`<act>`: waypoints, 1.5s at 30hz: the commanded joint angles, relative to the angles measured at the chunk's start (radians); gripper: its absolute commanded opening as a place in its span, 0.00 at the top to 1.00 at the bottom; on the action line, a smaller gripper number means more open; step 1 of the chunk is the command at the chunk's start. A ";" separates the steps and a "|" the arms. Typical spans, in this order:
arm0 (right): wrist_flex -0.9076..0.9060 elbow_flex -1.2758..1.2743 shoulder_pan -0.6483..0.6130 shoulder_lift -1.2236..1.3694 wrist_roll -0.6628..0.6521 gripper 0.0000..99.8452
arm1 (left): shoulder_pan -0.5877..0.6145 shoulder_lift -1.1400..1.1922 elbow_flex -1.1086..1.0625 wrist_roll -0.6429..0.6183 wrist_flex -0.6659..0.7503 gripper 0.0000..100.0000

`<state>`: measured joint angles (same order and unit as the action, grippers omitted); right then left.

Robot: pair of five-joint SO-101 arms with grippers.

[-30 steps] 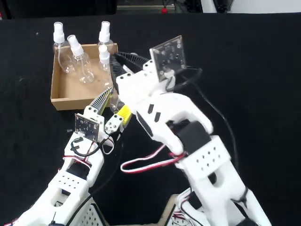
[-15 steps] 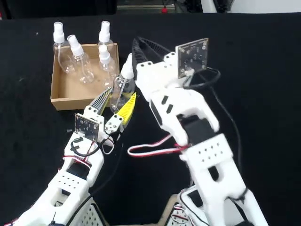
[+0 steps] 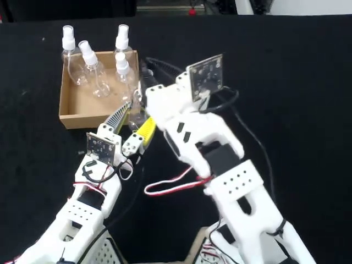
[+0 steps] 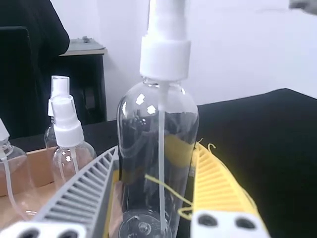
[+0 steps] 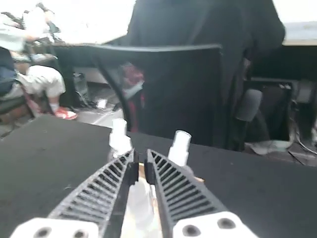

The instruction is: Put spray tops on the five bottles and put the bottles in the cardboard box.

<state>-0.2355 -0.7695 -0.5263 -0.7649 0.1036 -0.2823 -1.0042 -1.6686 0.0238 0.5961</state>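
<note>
Left gripper (image 3: 141,113): nearest the arm bases, it stands just off the near right corner of the box. Its grey ribbed finger (image 4: 81,191) and yellow ribbed finger (image 4: 215,186) are closed on the body of the fifth bottle, one on each side.
Fifth bottle: a clear round plastic bottle (image 4: 158,148) is held upright between those fingers, outside the box and just beside its right wall. I cannot tell whether its base touches the table.
Spray top: a white plastic spray top (image 4: 165,49) sits on the bottle's neck, with its thin tube running down inside.
Right gripper (image 5: 140,159): it is above the bottle, with black ribbed fingers (image 5: 173,191) drawn narrow and shut with nothing between them.
Box: a shallow brown cardboard box (image 3: 91,120) lies just beyond the grippers.
Box contents: four clear spray-topped bottles (image 3: 93,74) stand in its far half.
Table: a black cloth-covered table (image 3: 308,82).
</note>
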 commanded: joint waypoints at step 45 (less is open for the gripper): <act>-0.321 -0.888 0.242 -1.118 -0.009 0.99 | 0.997 -0.021 -0.022 0.005 0.034 0.88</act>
<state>-0.5562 -1.6533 -0.2087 -1.7975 0.1036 0.4910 -1.0042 -1.6686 0.0253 0.6038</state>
